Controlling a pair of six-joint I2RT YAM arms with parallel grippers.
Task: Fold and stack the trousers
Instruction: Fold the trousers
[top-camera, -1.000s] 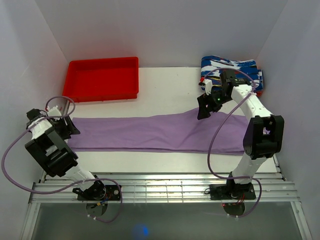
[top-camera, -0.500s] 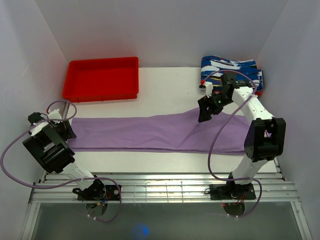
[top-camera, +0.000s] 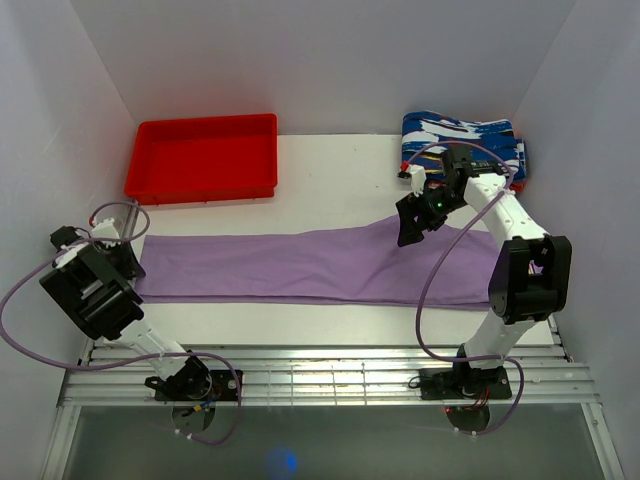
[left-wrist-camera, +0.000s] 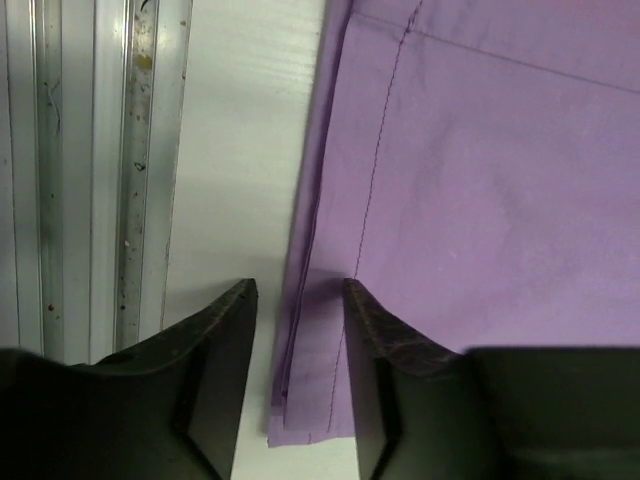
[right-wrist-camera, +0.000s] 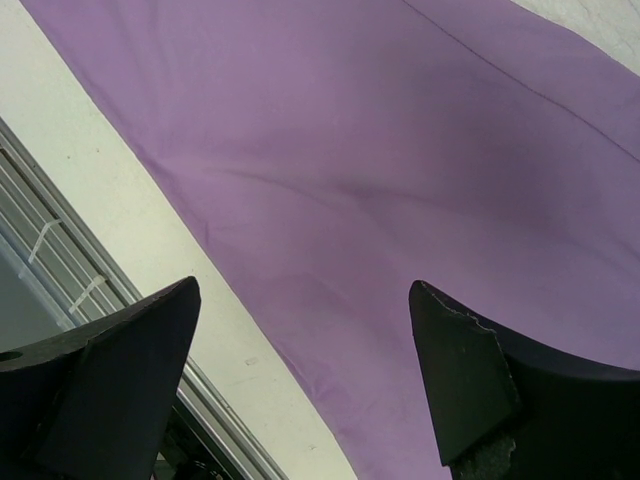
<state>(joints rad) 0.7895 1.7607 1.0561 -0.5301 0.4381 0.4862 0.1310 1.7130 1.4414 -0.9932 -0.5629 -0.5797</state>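
Looking down on the white worktop (top-camera: 330, 180), we see the lilac trousers (top-camera: 300, 265) spread flat in a long band across its middle, reaching from one arm to the other. A red tray (top-camera: 200, 160) sits at the far left, well apart from a folded patterned stack (top-camera: 480, 135) at the far right. The right tool (top-camera: 410, 225) hangs wide open over the cloth. The left tool (left-wrist-camera: 300, 300) stands narrower, fingers astride the hem edge, not pinched together.

Left wrist view: trousers (left-wrist-camera: 480, 180) run off top, right edges; can't tell if my left fingers (left-wrist-camera: 222, 335) touch them. My right arm (top-camera: 525, 270) covers part of trousers' right end.
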